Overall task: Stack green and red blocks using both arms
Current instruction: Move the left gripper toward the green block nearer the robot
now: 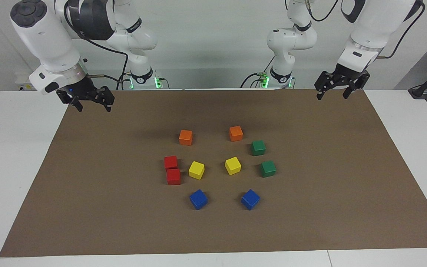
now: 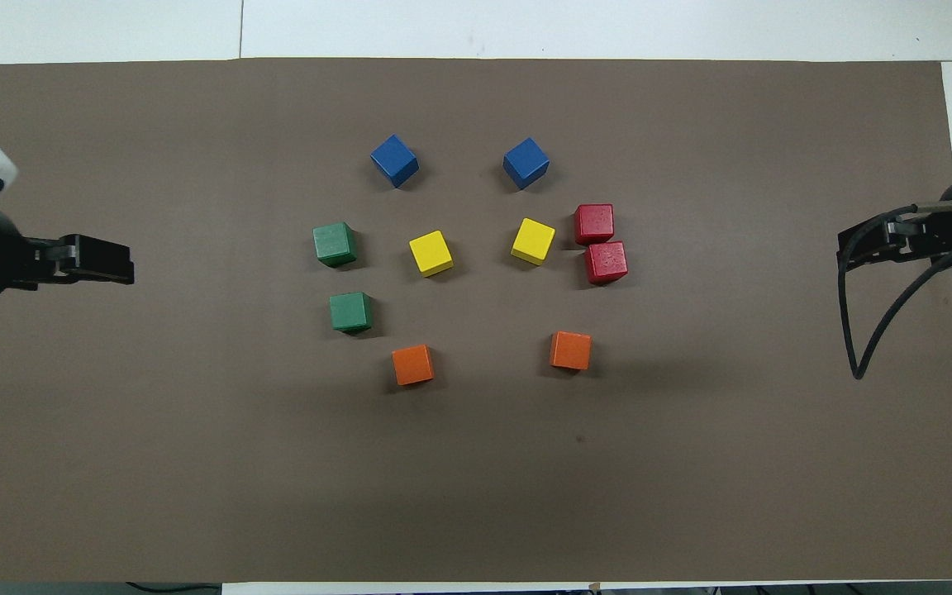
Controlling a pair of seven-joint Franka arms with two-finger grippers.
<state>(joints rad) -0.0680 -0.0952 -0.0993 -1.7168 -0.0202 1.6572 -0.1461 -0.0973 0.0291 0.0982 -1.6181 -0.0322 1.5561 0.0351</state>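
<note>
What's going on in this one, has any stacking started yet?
Not yet. Both green blocks and both red blocks sit on the brown mat among the orange, yellow and blue ones, none stacked. The left pincer and right pincer are open and empty, raised over the mat's left and right sides.

You see both arms cut off at the overhead view's side edges: only the left gripper [image 2: 104,270] and part of its wrist show, and the right gripper [image 2: 856,252] sits partly under its cable [image 2: 881,322].
</note>
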